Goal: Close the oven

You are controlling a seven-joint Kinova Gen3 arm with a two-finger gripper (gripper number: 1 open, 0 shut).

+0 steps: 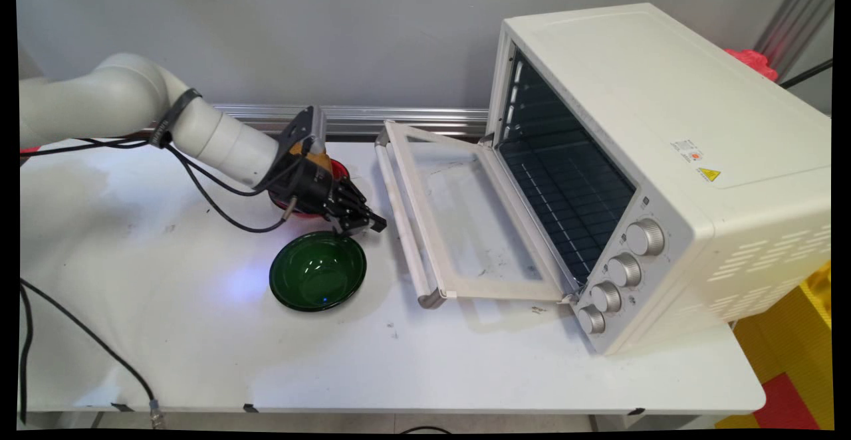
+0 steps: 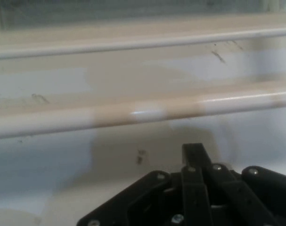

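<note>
I see my one black gripper (image 1: 364,222) hanging low over the white table (image 1: 199,347), just above the far rim of a single dark green bowl (image 1: 318,270) that sits upright and empty on the tabletop. In the hand view the gripper (image 2: 193,155) shows its fingers drawn together into one narrow black tip, holding nothing. Just behind the hand, partly hidden by it, is one red bowl (image 1: 339,170) with something yellowish (image 1: 318,159) showing at its top; I cannot tell what that is. To the right of the gripper, close but not touching, lies the door (image 1: 465,227) of one cream-white toaster oven (image 1: 665,161), swung fully down and resting near the table, its glass pane facing up. One long bar handle (image 1: 402,217) runs along the door's outer edge, the edge nearest my gripper; in the hand view that handle (image 2: 143,113) crosses the whole width directly ahead of the fingers. The oven's dark cavity (image 1: 565,181) stands open. Four silver knobs (image 1: 618,270) run in one line down the oven's front panel. One small yellow warning sticker (image 1: 709,174) sits on its top. Black cables (image 1: 219,194) hang from the arm.
</note>
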